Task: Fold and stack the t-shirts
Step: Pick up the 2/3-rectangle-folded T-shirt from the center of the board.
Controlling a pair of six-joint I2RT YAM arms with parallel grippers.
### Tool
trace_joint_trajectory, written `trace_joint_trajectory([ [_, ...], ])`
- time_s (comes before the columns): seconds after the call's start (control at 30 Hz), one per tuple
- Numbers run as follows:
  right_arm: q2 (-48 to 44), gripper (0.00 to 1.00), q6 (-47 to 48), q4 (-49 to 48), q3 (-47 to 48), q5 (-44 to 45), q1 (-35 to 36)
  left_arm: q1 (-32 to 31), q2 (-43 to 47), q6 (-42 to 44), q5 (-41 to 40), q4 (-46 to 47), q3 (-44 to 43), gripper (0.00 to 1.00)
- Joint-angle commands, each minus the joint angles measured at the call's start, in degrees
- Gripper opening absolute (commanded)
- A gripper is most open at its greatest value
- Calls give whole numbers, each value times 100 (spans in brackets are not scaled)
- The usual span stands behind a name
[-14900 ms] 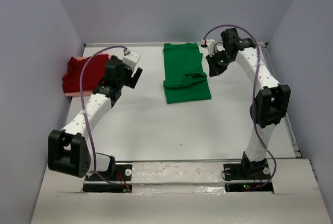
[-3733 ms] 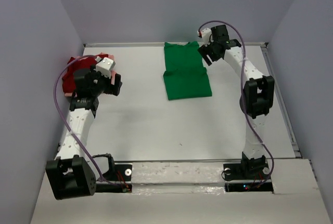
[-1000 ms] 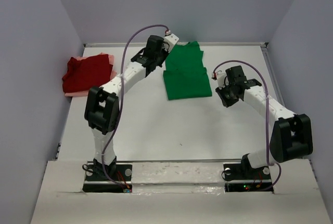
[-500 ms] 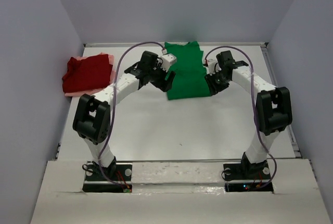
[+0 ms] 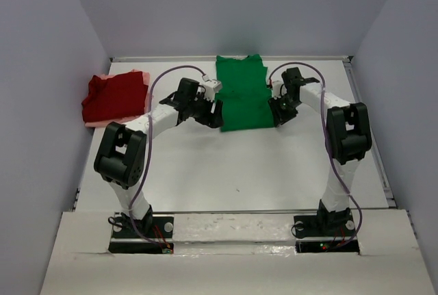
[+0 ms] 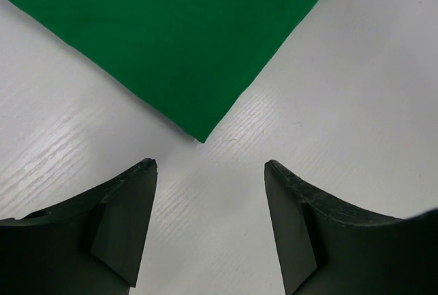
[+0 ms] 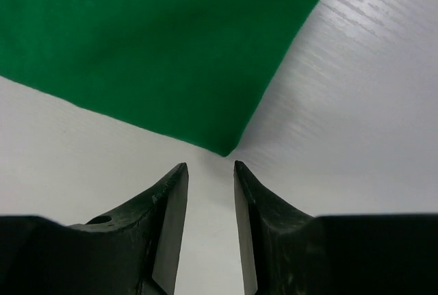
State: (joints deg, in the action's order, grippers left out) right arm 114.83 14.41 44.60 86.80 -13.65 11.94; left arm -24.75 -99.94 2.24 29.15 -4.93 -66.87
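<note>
You see the green t-shirt folded flat at back-ctr of the table. Your left gripper sits low just off its near-left corner, jaws wide apart, holding nothing. Your right gripper is at the near-right corner, jaws only slightly apart, nothing btwn them. Far left: dark red t-shirt lies on the pale pink t-shirt.

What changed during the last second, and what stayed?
The left hand came from the far edge of the green t-shirt to its near left corner; the right hand moved in to its near right corner. Neither holds anything. The red t-shirt and the pink t-shirt stayed put.
</note>
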Motion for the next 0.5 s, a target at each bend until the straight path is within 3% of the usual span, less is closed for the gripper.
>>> trace_joint_trajectory([
  [0.0,84,38,-132,31,284,-41,-192,-12,-166,-382,258,379,-10,73],
  [0.47,400,34,-114,102,609,-383,-386,-12,-702,-540,-207,299,-142,65],
])
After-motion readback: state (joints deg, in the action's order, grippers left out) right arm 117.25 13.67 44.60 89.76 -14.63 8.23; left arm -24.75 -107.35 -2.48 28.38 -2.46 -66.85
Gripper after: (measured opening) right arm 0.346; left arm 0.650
